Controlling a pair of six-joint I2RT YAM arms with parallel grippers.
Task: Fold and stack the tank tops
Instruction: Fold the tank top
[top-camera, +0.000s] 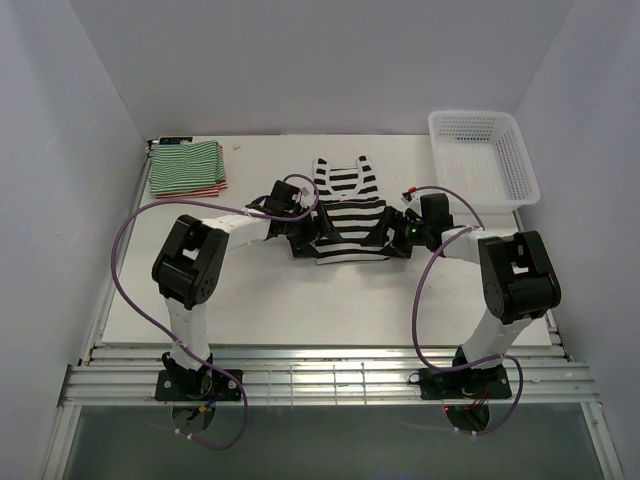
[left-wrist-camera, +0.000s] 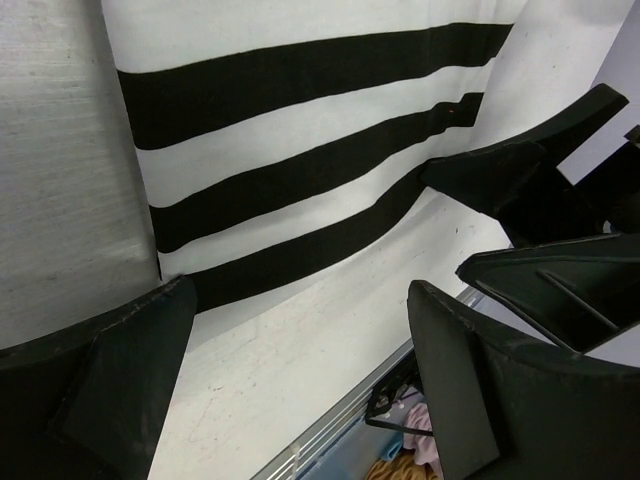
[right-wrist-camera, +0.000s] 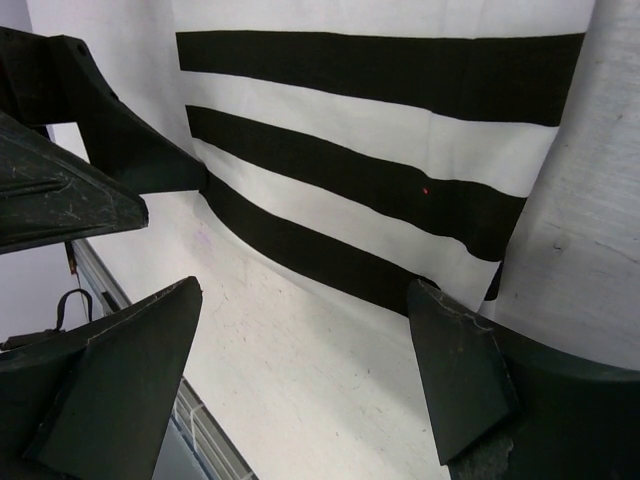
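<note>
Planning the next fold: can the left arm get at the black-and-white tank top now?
Probably yes: the left gripper sits at the left side of the black-and-white tank top, jaws open, nothing in the way.

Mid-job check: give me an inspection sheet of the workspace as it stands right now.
Surface: white table, faintly scuffed.
Job's things: black-and-white top lies mid-table between the arms; green-and-white top is folded on the red-and-white top at the far left corner.
Clutter: white basket at the far right.
Grippers: left gripper and right gripper sit low at the top's near corners, jaws open.
Cables: purple cables loop off both arms.
Surroundings: plain walls; a bluish bin of cloths and a black strap or cable beyond the table edge.
</note>
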